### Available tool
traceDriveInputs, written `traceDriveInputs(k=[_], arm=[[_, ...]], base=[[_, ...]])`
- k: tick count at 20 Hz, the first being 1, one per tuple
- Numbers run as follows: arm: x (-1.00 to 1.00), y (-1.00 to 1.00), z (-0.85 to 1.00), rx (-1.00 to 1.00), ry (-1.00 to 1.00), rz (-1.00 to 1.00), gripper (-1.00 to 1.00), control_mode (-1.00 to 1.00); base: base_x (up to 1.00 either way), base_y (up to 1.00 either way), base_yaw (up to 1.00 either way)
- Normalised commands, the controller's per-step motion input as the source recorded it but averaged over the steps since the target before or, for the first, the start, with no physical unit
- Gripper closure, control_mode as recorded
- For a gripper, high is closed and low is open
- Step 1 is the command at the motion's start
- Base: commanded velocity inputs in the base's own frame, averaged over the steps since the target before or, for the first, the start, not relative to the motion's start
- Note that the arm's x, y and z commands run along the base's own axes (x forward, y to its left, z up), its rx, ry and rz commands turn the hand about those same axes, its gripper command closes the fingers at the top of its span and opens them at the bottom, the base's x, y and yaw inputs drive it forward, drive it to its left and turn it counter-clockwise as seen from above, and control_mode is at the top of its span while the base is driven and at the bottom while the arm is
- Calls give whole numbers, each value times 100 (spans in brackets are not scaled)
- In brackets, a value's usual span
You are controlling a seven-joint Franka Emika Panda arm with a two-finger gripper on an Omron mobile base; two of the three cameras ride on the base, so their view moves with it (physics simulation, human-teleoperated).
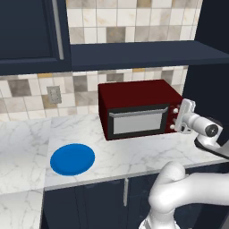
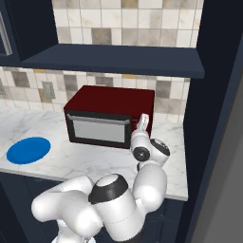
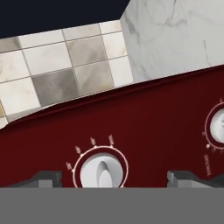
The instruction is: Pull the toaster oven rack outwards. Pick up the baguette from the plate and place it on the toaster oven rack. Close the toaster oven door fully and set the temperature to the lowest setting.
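The white jointed arm (image 1: 188,188) rises from below the front edge of the tabletop, bends at a rounded elbow, and reaches forward toward the right end of the tabletop. Its dark-jointed wrist (image 1: 209,129) is roughly level, with the hand pointing toward the back wall. The two-finger pincer (image 1: 182,117) stands with jaws spread wide, nothing gripped between them. In the hand view the two dark fingertips (image 3: 43,178) sit far apart.
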Motion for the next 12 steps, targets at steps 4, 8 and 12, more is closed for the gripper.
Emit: traceDriveInputs(k=[4, 8, 12], arm=[[21, 0, -10, 0, 0, 0, -100, -100], [20, 0, -9, 0, 0, 0, 100, -100], [22, 0, -8, 0, 0, 0, 100, -100]], base=[[0, 0, 0], [0, 0, 0], [0, 0, 0]])
